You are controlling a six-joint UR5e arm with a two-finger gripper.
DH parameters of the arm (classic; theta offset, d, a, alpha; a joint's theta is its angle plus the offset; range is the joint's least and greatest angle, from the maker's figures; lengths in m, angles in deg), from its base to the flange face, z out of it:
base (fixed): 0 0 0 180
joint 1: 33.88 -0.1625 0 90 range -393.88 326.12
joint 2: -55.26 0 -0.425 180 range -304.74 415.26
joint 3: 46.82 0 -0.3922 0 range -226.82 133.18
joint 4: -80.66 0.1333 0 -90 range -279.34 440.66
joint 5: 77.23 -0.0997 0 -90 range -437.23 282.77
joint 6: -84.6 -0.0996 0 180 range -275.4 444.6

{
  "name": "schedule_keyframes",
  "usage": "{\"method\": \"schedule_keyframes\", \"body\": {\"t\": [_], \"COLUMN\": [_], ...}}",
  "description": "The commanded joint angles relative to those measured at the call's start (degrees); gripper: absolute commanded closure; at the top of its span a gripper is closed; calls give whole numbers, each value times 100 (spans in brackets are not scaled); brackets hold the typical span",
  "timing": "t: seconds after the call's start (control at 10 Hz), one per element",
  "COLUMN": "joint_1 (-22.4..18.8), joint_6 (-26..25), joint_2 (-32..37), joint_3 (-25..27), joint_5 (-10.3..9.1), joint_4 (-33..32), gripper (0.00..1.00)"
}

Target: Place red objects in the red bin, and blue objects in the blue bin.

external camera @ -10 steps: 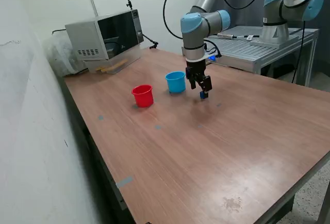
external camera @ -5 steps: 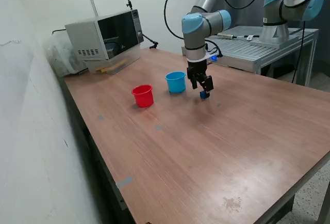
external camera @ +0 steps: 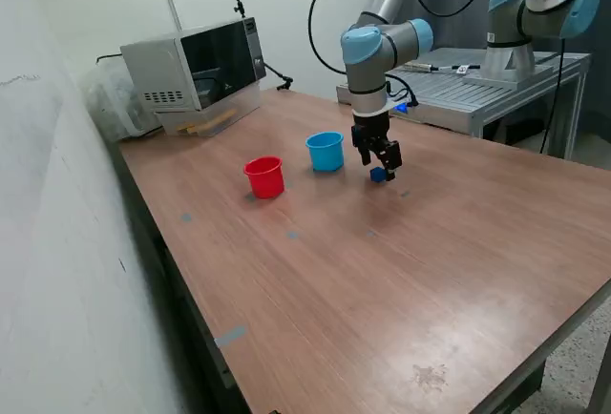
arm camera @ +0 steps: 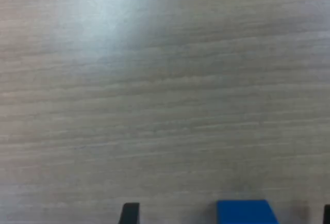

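Observation:
A small dark blue cube (external camera: 379, 175) rests on the wooden table, to the exterior view's right of the light blue cup (external camera: 326, 151). The red cup (external camera: 264, 176) stands further to the exterior view's left. My gripper (external camera: 383, 166) hangs low right over the cube. In the wrist view the cube (arm camera: 244, 211) lies between my fingers (arm camera: 130, 212), with gaps on both sides, so the gripper is open. No red cubes and no second blue cube show; the cups' insides are hidden.
A microwave (external camera: 196, 61) stands at the table's back on the exterior view's left. A second robot arm (external camera: 535, 4) is mounted on a metal bench (external camera: 477, 90) behind the table. The table's front edge (external camera: 286, 376) drops off near the wall side.
My gripper has shifted a little to the exterior view's right over the blue cube. The cube and both cups have stayed where they were.

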Motion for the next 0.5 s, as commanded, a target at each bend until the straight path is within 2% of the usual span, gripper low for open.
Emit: {"method": "schedule_keyframes", "body": {"t": [0.0, 0.4], "joint_1": [-44, -44], "joint_6": [-4, -4], "joint_2": [6, -3], "joint_3": [26, -45], "joint_5": [-8, 1], "joint_4": [-13, -5], "gripper": [0, 0]}}
